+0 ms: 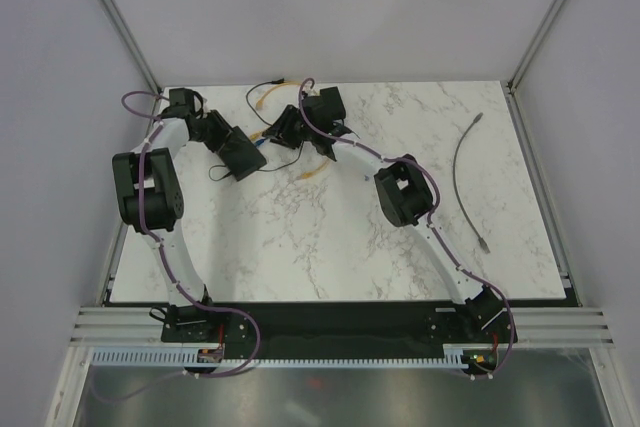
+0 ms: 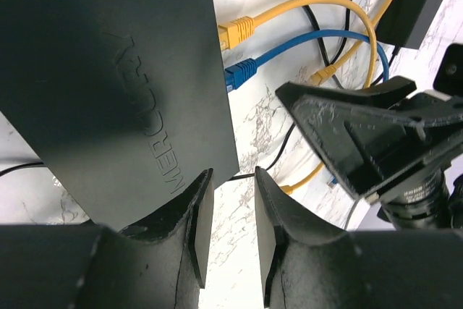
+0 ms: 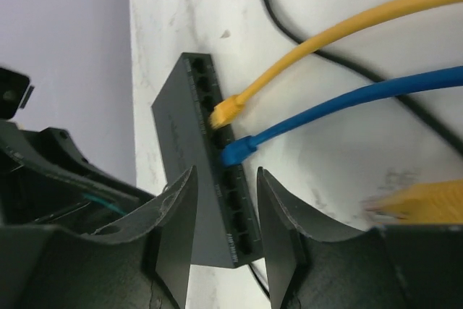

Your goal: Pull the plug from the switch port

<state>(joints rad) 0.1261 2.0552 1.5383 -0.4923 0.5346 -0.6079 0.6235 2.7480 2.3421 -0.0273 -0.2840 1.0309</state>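
Left gripper [image 2: 228,229]: fingers apart, holding nothing, at the near corner of the switch [image 2: 108,85]. The switch lies flat on the marble table [image 1: 330,237], rear left. Yellow plug [image 2: 235,32] and blue plug [image 2: 241,74] are seated side by side in the switch ports [image 3: 231,182]. Right gripper [image 3: 226,240]: fingers spread, empty, facing the port edge; probably not touching it, though the view is unclear.

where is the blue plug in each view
Top external: the blue plug is only a tiny blue speck at the right edge of the black switch, between the two arms.
Left wrist: upper centre, seated in the switch's right edge, just below the yellow plug.
Right wrist: centre, seated in the switch's port row.
Shared landmark: the black switch; in both wrist views the yellow plug sits beside the blue one.
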